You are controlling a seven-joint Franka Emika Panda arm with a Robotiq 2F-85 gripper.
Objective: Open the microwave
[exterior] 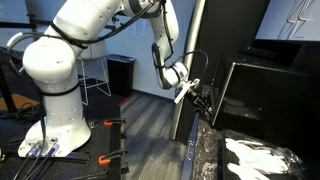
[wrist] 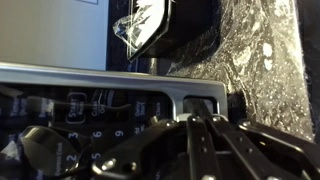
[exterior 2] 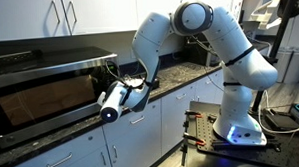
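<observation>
- While the white seven-jointed robot arm (exterior 2: pixel 203 32) bent down from its base, its dark gripper (exterior 2: pixel 132 93) hung close to the right end of the large black boxy microwave (exterior 2: pixel 45 92) with the glossy dark glass door.
- That microwave stood on a dark speckled stone counter (exterior 2: pixel 184 77), above white cabinet doors (exterior 2: pixel 142 144); its door lay flat against the body in both exterior views.
- Seen in an exterior view, the gripper (exterior: pixel 199 98) sat just in front of the microwave (exterior: pixel 262 95), near its front edge; whether it touched could not be told.
- From the wrist view, the gripper (wrist: pixel 190 135) filled the lower part, its black fingers pressed together.
- Just beyond it lay the microwave's control panel, with a dark numbered keypad (wrist: pixel 85 115) bordered by a silver-grey trim strip (wrist: pixel 60 75).
- Farther along the counter (wrist: pixel 265 60) sat a black open tray holding white things in clear crinkled plastic (wrist: pixel 150 25).
- Something white and crumpled (exterior: pixel 258 158) lay on the counter (exterior: pixel 205 150) in front of the microwave in an exterior view.
</observation>
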